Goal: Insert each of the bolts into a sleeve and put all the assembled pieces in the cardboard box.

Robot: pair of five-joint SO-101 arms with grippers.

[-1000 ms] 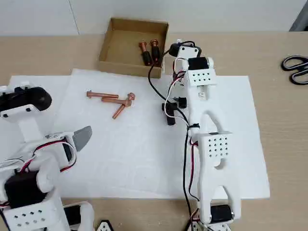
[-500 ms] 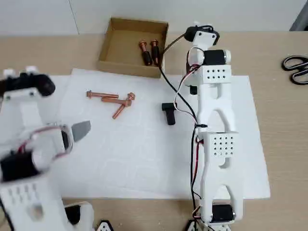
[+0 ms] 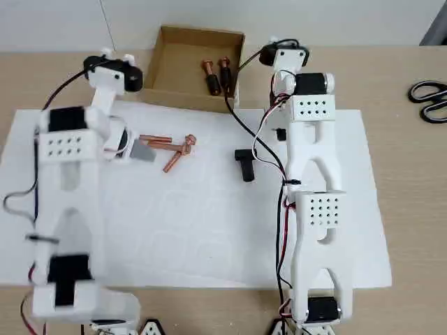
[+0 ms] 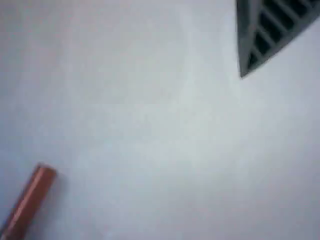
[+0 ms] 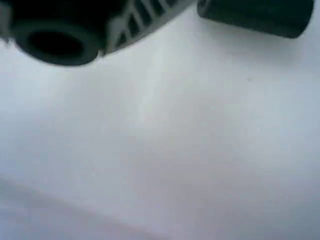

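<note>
Three copper bolts [image 3: 171,148] lie in a loose cluster on the white foam sheet [image 3: 209,223]. My left gripper [image 3: 142,151] hangs just to their left, open, one grey fingertip [image 4: 262,35] over bare foam and a bolt end [image 4: 27,202] close by. Black sleeves [image 3: 244,165] lie mid-sheet. My right gripper [image 3: 280,132] sits to their right, shut on a black sleeve [image 5: 55,42], with another sleeve [image 5: 257,17] lying beyond it. The cardboard box [image 3: 167,73] at the back holds two assembled pieces [image 3: 216,75].
Scissors [image 3: 429,94] lie on the wooden table at the far right. Black and white cables [image 3: 255,150] trail from the right arm down past the sleeves. The front half of the foam sheet is bare.
The left arm has swung from the near left corner out to the bolts. The right arm drew away from the sleeves on the sheet, shifting right, then held still.
</note>
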